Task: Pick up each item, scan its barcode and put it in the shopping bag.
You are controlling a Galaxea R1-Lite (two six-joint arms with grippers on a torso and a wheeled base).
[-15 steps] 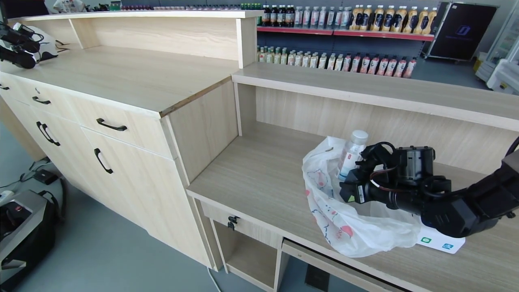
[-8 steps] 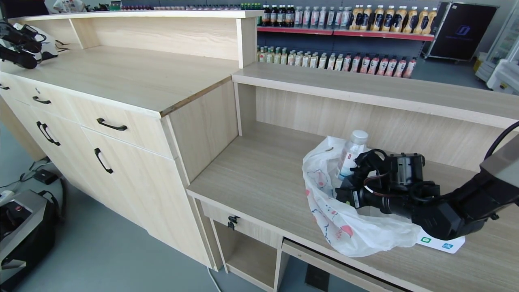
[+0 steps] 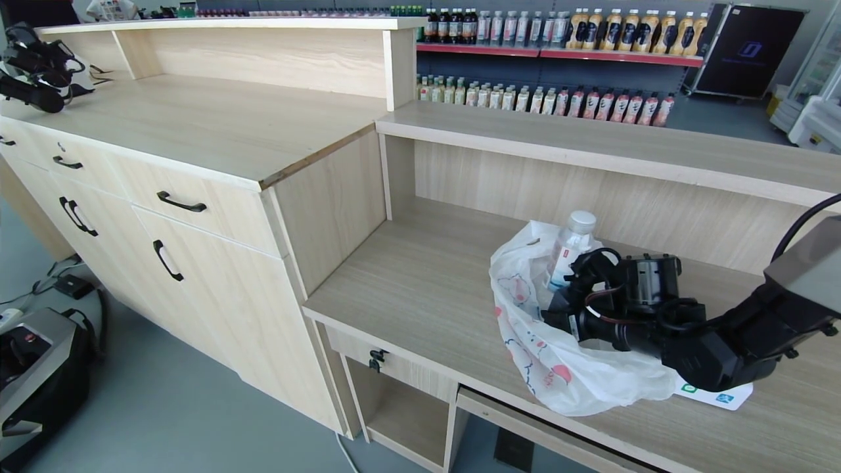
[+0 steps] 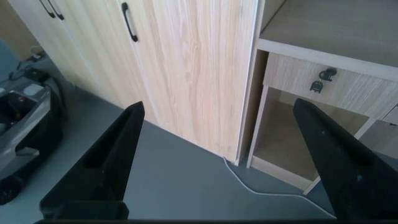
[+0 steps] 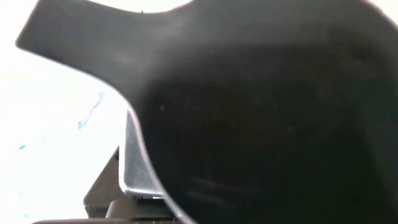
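Observation:
A white plastic shopping bag with a cartoon print lies open on the lower counter. A clear bottle with a white cap stands upright in the bag's far side. My right gripper reaches into the bag's mouth just in front of the bottle, its tip hidden by the plastic. In the right wrist view a large dark shape sits against the white bag. My left gripper hangs open over the grey floor beside the cabinet, holding nothing.
A white card with green and blue icons lies under the bag's right end. The counter's raised back wall stands just behind the bag. A black device rests on the upper counter at far left. A grey-and-black machine sits on the floor.
My right arm has sunk lower and pushed a little left, deeper into the bag's mouth. The bottle and bag have stayed put.

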